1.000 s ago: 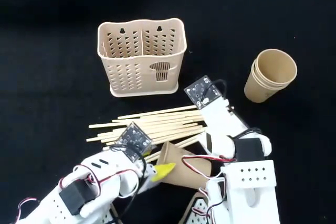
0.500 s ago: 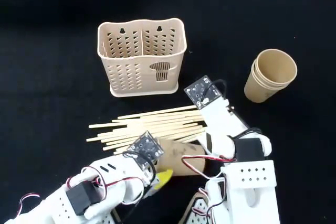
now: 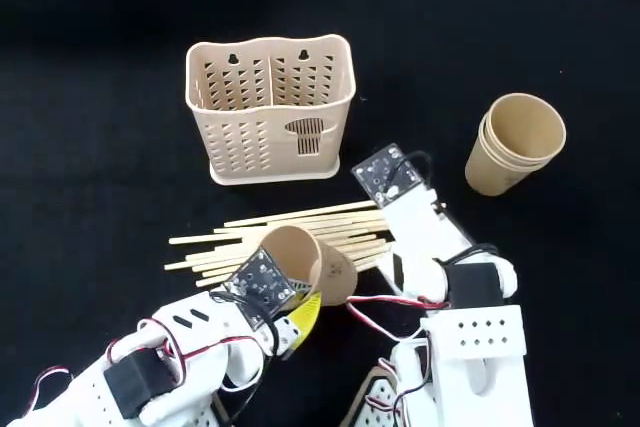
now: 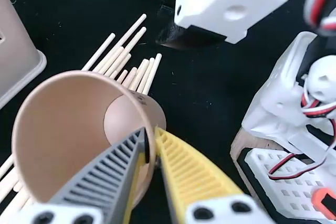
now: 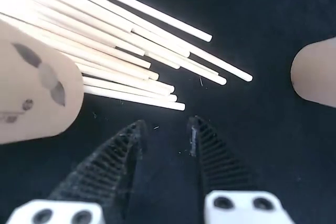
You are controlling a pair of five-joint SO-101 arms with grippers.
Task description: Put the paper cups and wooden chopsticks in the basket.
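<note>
Over chopsticks (image 3: 300,219), left fingers (image 4: 190,167) astride cup (image 3: 292,253)

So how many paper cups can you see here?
3 at least: one paper cup pinched by the left hand, the rest in a nested stack right of the basket; more may hide inside.

We see bare table (image 3: 90,207) wide to the left of the basket (image 3: 270,112), and a broad gap between basket and cup stack (image 3: 515,147). Chopsticks (image 3: 290,232) sprawl across the near approach to the basket, a cup (image 3: 305,265) over them. The right arm (image 3: 430,237) crowds their right ends. Basket mouth open upward.
</note>
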